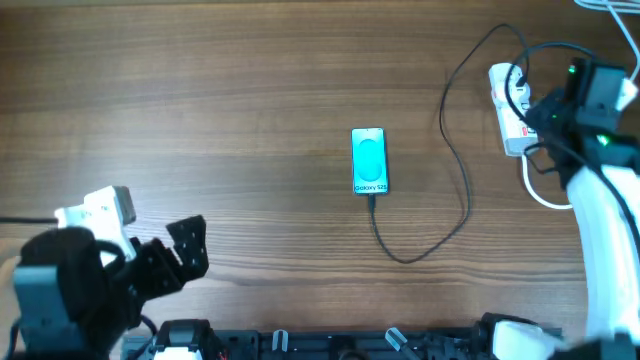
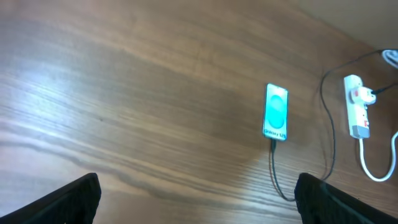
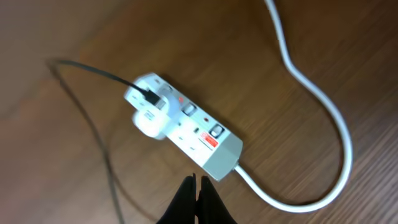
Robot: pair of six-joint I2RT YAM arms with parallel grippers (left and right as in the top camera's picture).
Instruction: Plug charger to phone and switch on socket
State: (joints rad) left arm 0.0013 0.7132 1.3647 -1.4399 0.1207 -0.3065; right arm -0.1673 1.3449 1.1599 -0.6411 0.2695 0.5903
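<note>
We see the phone (image 1: 368, 160) lying flat mid-bench, teal screen lit and facing up. The charger (image 1: 466, 196), a thin black cable, meets its lower edge, loops right, then runs up to the white socket (image 3: 186, 124), plugged in there.

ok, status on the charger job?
Left tool open, idle. Right tool shut, just off the socket. Charger at the phone bottom edge, looks plugged. Nothing in the way.
</note>
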